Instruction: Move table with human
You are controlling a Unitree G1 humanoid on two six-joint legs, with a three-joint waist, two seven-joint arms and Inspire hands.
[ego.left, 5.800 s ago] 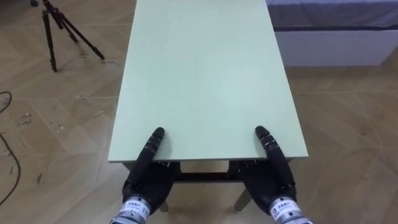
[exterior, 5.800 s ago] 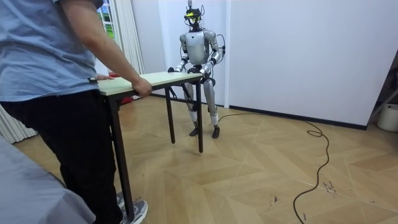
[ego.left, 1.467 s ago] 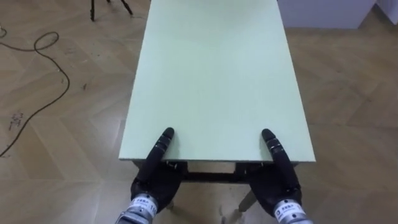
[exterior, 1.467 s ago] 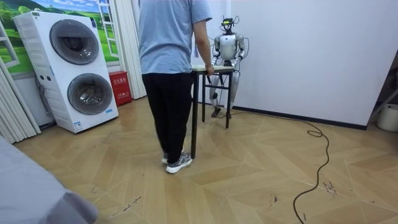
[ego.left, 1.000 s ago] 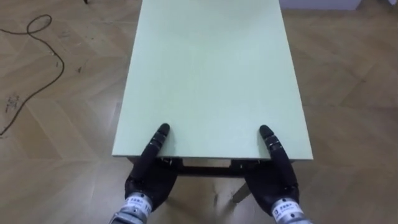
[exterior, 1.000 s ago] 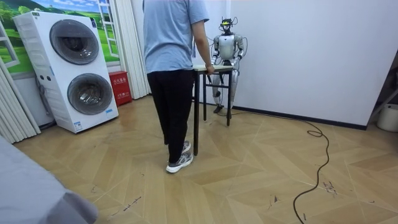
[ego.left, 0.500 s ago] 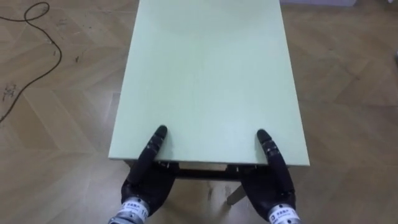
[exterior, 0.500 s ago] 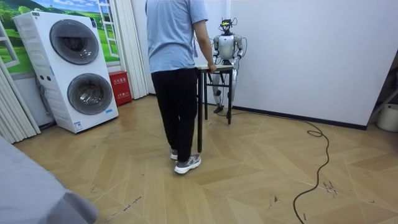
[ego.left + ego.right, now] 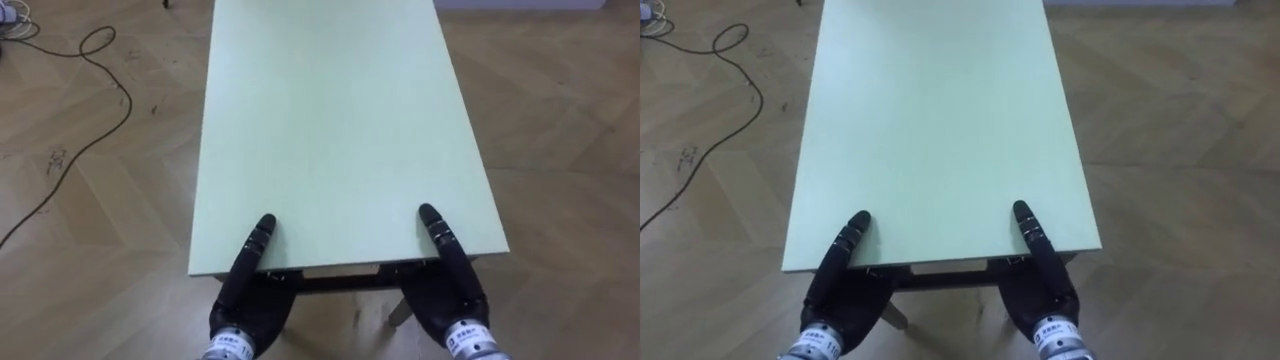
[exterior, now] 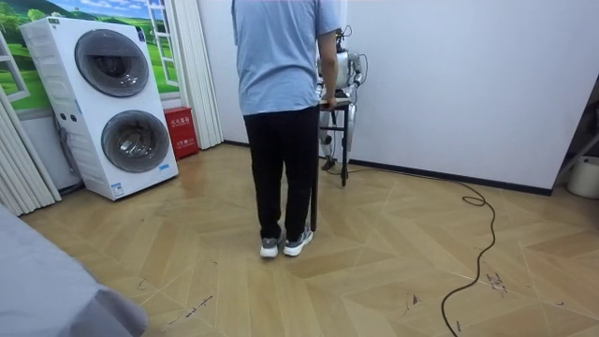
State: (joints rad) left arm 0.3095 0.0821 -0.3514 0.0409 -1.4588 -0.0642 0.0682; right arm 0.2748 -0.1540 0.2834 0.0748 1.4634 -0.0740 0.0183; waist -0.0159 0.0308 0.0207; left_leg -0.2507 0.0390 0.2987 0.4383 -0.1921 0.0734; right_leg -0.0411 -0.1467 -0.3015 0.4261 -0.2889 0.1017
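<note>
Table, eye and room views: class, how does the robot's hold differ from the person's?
The robot's left hand and right hand sit at one short edge of the table, spread toward both corners; the person stands at the opposite end, with the person's hand by one corner. The robot's palms lie below the tabletop's edge; the person's hand sits at tabletop level, near the waist. Shared: each is at a short end.

Pale green table (image 9: 340, 130), herringbone wood floor (image 9: 565, 150)
</note>
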